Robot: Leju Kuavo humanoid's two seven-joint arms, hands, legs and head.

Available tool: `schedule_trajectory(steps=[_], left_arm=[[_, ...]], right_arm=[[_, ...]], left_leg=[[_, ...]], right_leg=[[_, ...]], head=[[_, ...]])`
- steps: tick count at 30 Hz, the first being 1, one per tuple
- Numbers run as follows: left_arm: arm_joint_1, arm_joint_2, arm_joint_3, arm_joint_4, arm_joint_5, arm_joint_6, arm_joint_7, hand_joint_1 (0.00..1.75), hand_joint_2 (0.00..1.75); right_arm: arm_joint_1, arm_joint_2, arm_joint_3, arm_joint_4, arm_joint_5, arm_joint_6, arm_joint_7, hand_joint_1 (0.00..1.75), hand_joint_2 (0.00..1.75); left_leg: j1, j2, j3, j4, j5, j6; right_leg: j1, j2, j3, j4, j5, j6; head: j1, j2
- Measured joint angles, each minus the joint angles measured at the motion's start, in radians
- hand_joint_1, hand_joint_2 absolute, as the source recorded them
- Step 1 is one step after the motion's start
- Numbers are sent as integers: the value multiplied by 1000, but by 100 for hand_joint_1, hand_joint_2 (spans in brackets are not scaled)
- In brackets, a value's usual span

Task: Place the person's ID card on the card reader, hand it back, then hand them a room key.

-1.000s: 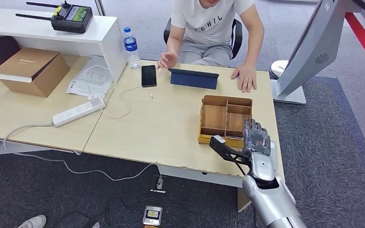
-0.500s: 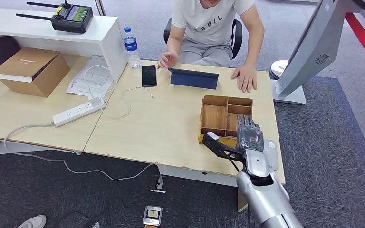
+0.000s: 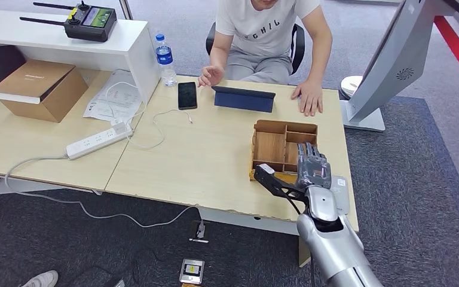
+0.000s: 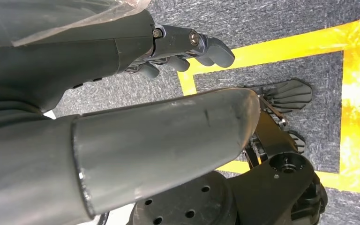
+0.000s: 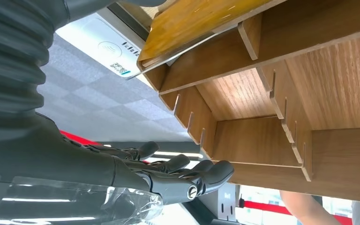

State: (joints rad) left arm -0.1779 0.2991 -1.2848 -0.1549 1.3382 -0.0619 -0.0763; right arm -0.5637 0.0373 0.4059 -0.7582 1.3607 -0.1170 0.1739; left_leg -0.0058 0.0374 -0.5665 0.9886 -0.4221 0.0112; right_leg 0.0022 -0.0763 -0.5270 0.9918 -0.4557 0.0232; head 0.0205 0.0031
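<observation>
Nearest to us, we're hovering our right hand (image 3: 312, 169) over the near edge of the wooden tray (image 3: 270, 147), fingers spread and holding nothing. Just beside it, on the desk (image 3: 203, 161) corner, the white card reader (image 3: 341, 186) is lying flat, partly under our wrist. We can't spot the ID card or a room key; the tray's compartments are looking bare from here. Our left hand (image 4: 187, 49) is hanging by the floor, fingers loosely curled around nothing.

We're judging the risk to be the tray wall: fingers dipping in could catch a divider and shove the tray toward the desk edge.

Farther out, the dark tablet (image 3: 243, 98) and the phone (image 3: 186, 94) are lying before the seated person (image 3: 272, 36), whose hands are resting on the desk, well apart from ours.
</observation>
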Motion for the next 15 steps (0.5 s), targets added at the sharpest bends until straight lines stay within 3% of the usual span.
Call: schedule_trajectory(steps=[15], left_arm=[[0, 0, 0, 0, 9, 4, 2, 0, 0]], right_arm=[[-5, 6, 1, 8, 1, 1, -6, 0, 175]], left_leg=[[0, 0, 0, 0, 0, 0]], right_leg=[[0, 0, 0, 0, 0, 0]], head=[[0, 0]])
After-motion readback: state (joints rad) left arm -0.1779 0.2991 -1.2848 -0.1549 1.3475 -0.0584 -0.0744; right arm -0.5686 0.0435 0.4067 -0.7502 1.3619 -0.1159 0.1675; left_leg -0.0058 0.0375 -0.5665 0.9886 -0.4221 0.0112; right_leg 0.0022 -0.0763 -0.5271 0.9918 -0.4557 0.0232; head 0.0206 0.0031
